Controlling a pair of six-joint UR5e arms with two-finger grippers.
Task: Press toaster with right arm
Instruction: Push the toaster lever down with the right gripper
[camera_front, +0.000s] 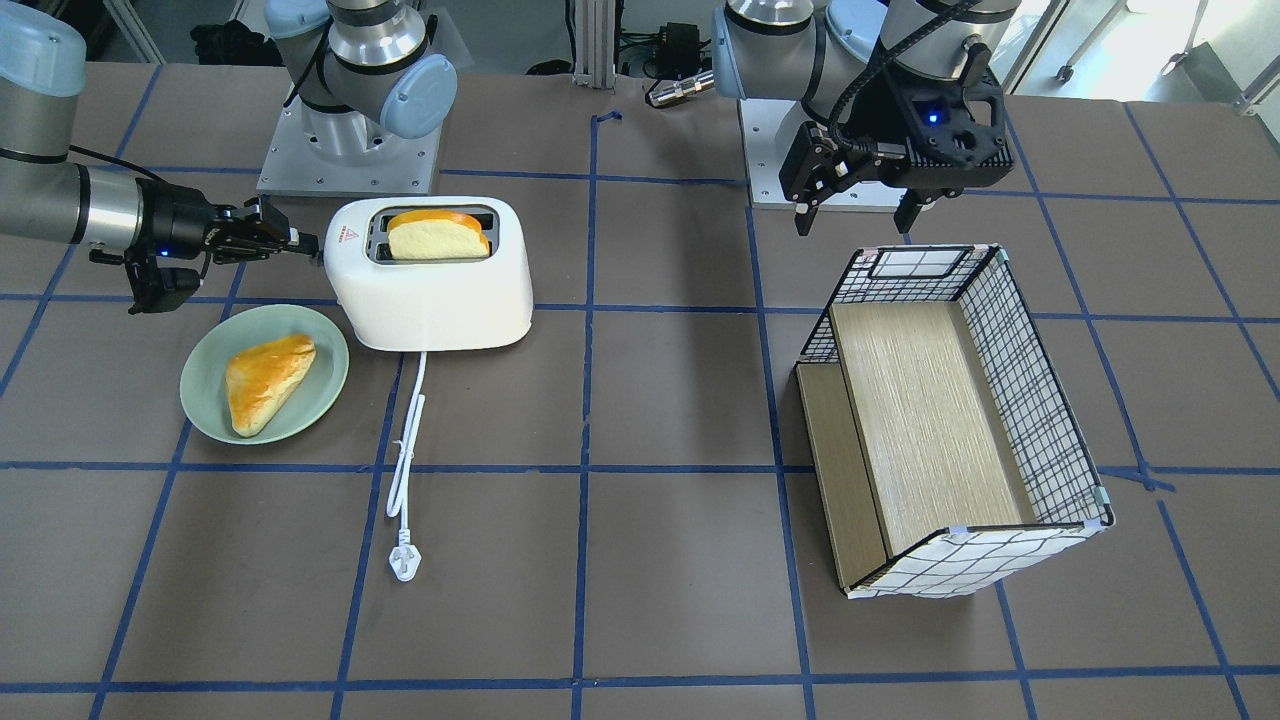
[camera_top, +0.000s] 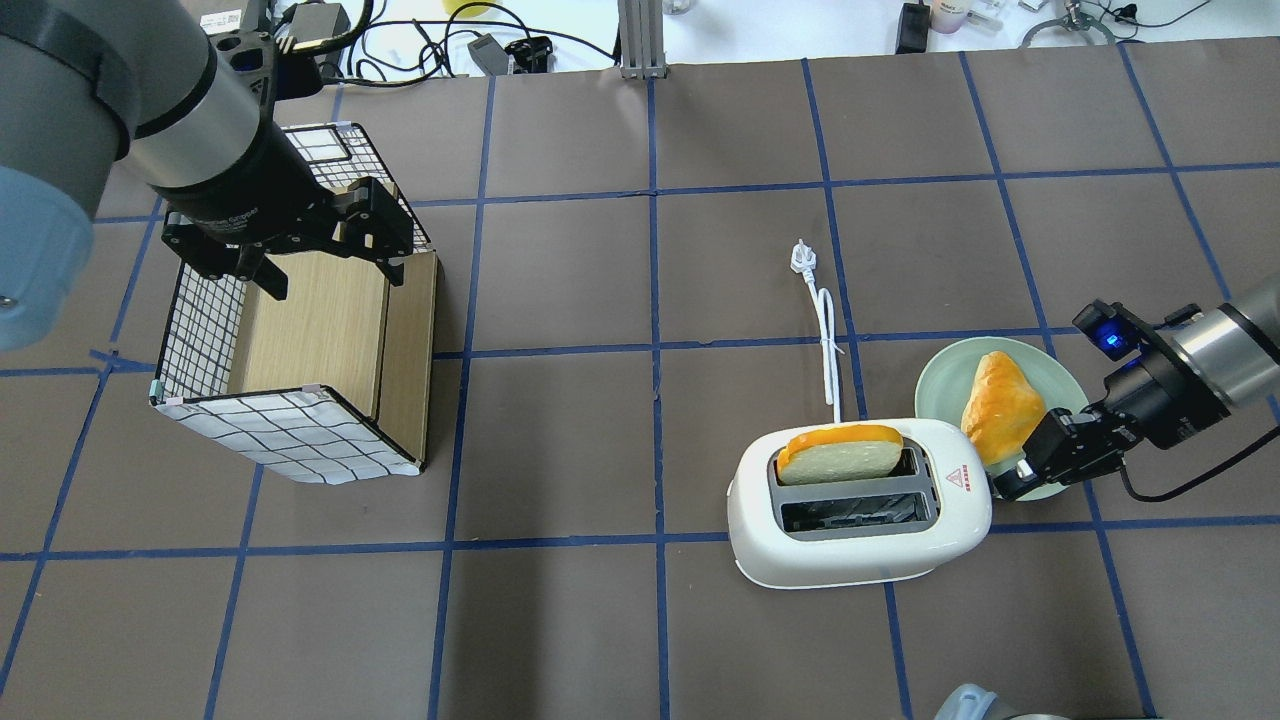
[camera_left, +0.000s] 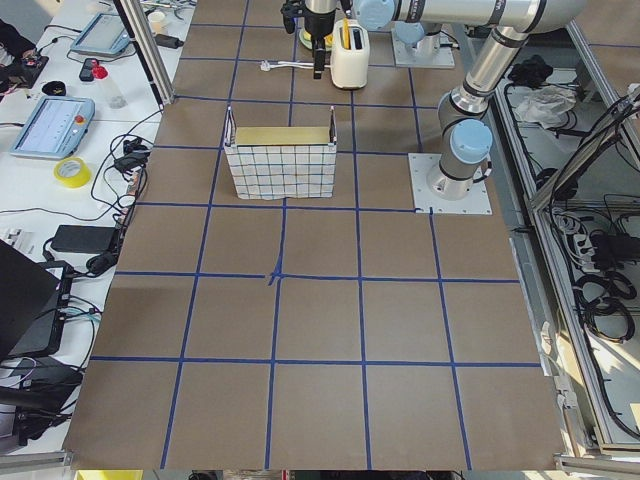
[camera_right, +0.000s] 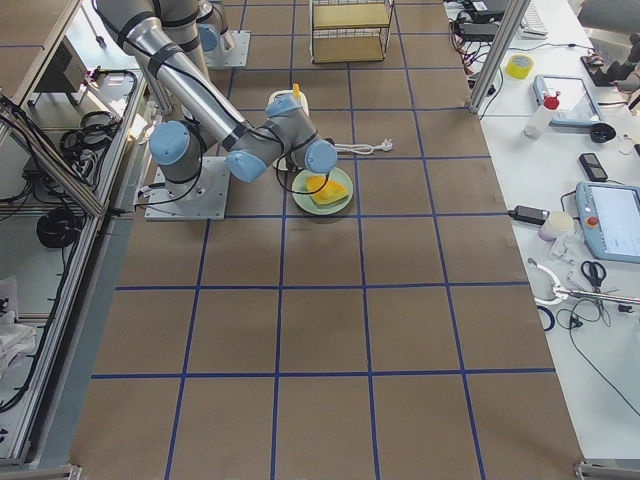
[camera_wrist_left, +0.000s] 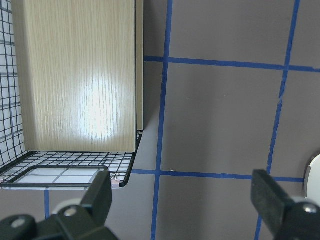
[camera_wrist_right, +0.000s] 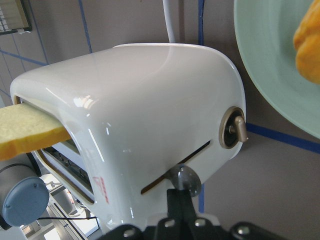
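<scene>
The glossy white toaster (camera_front: 430, 280) stands on the table, with a slice of bread (camera_front: 438, 235) sticking up from one slot; the other slot is empty. My right gripper (camera_front: 300, 240) is shut, and its tips touch the toaster's end face. In the right wrist view the closed fingertips (camera_wrist_right: 179, 197) sit against the silver lever knob (camera_wrist_right: 184, 181) in its slot on the toaster (camera_wrist_right: 150, 115). In the overhead view the right gripper (camera_top: 1005, 485) meets the toaster (camera_top: 860, 515) beside the red triangle. My left gripper (camera_front: 855, 205) hangs open and empty above the basket.
A green plate (camera_front: 200, 400) with a pastry (camera_front: 268, 380) lies next to the toaster, under the right arm. The white cord (camera_front: 405, 470) trails from the toaster toward the camera. A wire basket (camera_front: 1030, 390) with a wooden floor stands below the left gripper (camera_top: 325, 265).
</scene>
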